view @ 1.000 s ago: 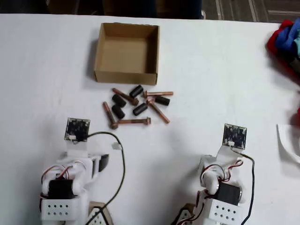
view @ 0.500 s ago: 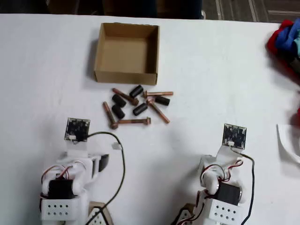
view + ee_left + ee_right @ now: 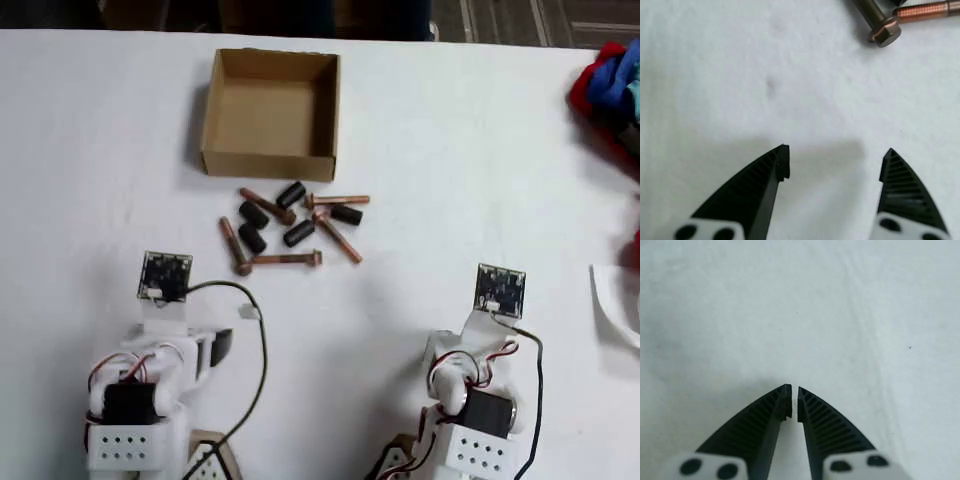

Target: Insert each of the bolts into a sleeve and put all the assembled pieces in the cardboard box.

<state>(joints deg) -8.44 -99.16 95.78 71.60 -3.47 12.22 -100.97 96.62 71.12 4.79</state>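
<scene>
I see my left gripper (image 3: pixel 835 157) spread wide near two bolts (image 3: pixel 885 33), my right gripper (image 3: pixel 794 400) pinched closed over the white tabletop (image 3: pixel 790 300).

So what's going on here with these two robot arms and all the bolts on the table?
Nothing is being handled yet. Five bolts and five black sleeves lie loose on the table in front of the empty cardboard box. The left gripper hangs open over bare cloth near the pile; the right gripper is shut over bare cloth, off to the side.
</scene>
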